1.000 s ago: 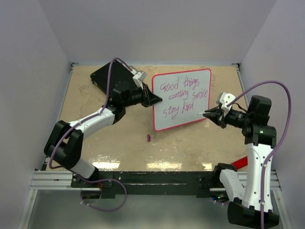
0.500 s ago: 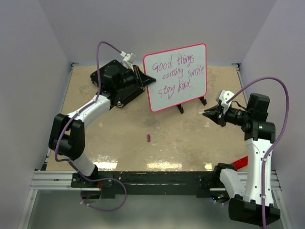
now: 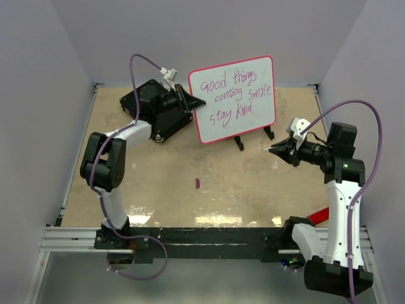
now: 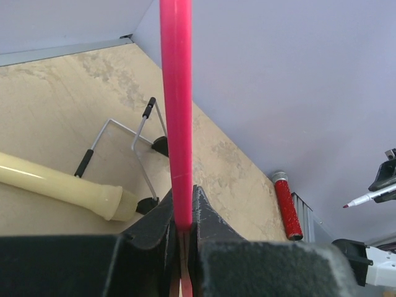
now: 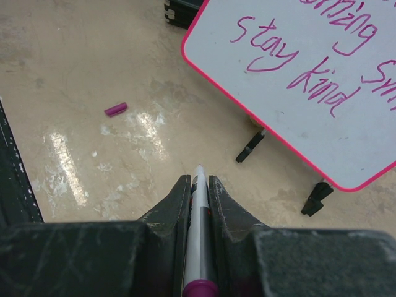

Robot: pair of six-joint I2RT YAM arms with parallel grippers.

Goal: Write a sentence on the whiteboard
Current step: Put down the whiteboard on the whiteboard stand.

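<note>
The whiteboard (image 3: 243, 104) is found at the far middle of the table (image 3: 158, 183), held steeply tilted with its written face towards the overhead camera. It is pinched at its left edge by the left gripper (image 3: 197, 103), whose jaws are seen in the left wrist view closed tight on the red-pink rim (image 4: 176, 111). The black feet (image 3: 239, 144) near it belong to a separate stand on the table. The sentence (image 3: 235, 95) is present in pink-purple marker on three lines, legible as "Good things coming smile stay kind", and its last line is confirmed in the right wrist view (image 5: 291, 68). The right gripper (image 3: 278, 151) is positioned near the lower right corner of the board but apart from it. Its jaws are clamped narrowly on the marker (image 5: 198, 216), whose uncapped tip is off the writing surface. The purple cap (image 3: 197, 183) is noted lying loose on the table, nearer the arms. The black hard case (image 3: 142, 101) is observed behind the left gripper. The writing is judged to be finished. Setting the board down and capping the marker are judged to be the only items possibly outstanding.
</note>
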